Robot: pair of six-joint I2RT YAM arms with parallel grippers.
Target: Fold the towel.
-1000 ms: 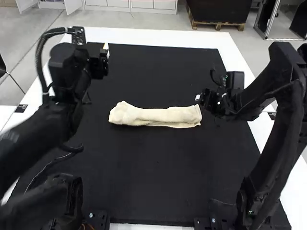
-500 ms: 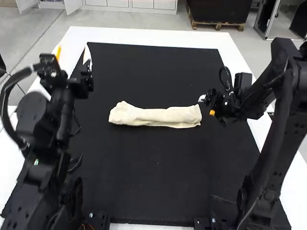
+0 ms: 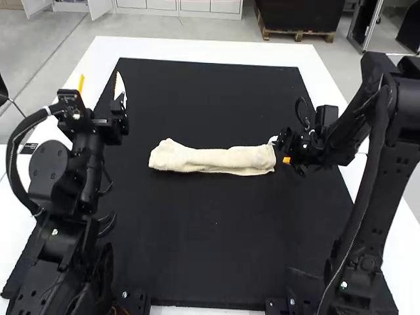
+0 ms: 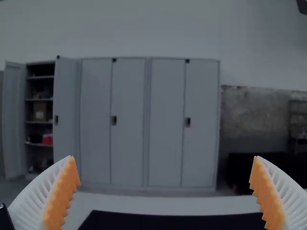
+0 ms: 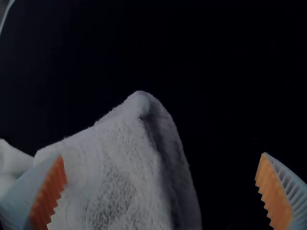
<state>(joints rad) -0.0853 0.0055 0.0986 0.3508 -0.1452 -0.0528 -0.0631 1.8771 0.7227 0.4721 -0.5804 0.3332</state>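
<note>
Evidently, wide jaws at one end of a narrow towel (image 3: pixel 216 159)

The jaws of the right gripper (image 3: pixel 280 150) stand wide apart, with the orange pads (image 5: pixel 52 191) facing each other across a broad gap. Those of the left gripper (image 3: pixel 100 84) are wide too, with nothing between them. In the right wrist view, one finger overlaps the towel and the other is over bare black mat (image 3: pixel 216 230); whether the first touches the cloth, I cannot tell. The towel lies folded into a long, narrow strip, lumpier at its left end, with layered edges near the right gripper. The left gripper is well apart from it, up toward the far left. Around the cloth spreads the mat, and beyond that the white table (image 3: pixel 197 49).
</note>
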